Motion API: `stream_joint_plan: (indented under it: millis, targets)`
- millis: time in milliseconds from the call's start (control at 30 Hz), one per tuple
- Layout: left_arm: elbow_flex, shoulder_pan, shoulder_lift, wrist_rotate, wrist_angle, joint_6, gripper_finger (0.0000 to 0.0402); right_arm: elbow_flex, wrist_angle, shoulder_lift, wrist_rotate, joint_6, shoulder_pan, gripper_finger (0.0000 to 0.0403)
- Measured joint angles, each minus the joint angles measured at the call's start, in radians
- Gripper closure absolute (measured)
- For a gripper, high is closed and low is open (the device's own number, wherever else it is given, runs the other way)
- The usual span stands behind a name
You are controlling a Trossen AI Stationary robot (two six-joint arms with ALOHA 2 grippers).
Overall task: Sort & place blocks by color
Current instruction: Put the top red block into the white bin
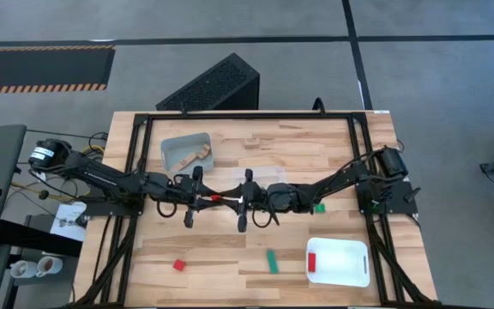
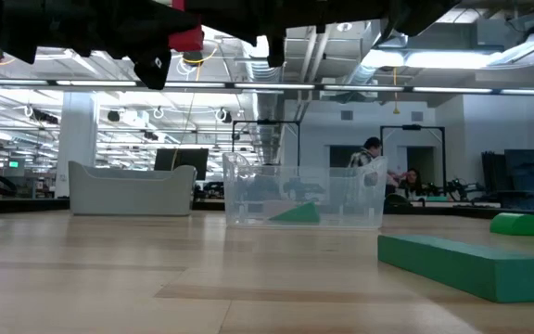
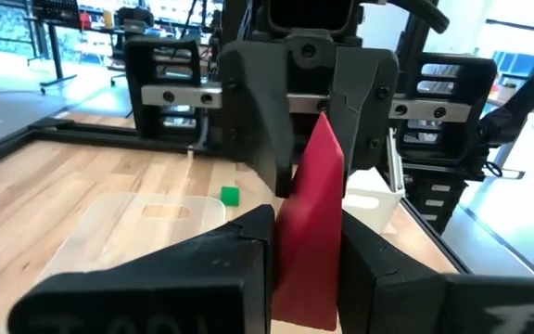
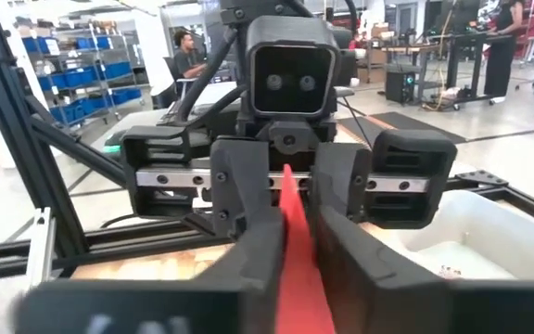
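Two hands, the left hand and the right hand, are both closed on one red block held mid-air above the tabletop; a mistimed release or opposing pull risks dropping it.

a wooden tabletop has a black frame around it. a grey bin sits near the far left. a white tray sits near the front right. a clear box stands in the middle. a black box lies on the grey floor. people stand far back in the room.
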Motion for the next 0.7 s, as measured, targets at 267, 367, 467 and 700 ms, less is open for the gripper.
stream_joint_plan:
  millis: [267, 367, 467, 700]
  targets:
    - [-0.001, -0.001, 0.0, -0.018, -0.003, -0.027, 0.0331, 0.0, 0.003, 0.0, -0.019, -0.02, 0.0, 0.0381]
    - [-0.001, -0.001, 0.0, -0.045, -0.002, -0.035, 0.0296, 0.0, 0.003, 0.0, -0.019, -0.031, -0.001, 0.0389]
    - [0.0, -0.001, 0.0, -0.059, -0.003, -0.037, 0.0264, -0.001, -0.048, -0.034, -0.018, -0.032, 0.001, 0.039]
    - [0.0, -0.001, -0.035, -0.06, -0.044, -0.037, 0.0222, 0.0, -0.289, -0.171, 0.008, -0.034, 0.041, 0.039]
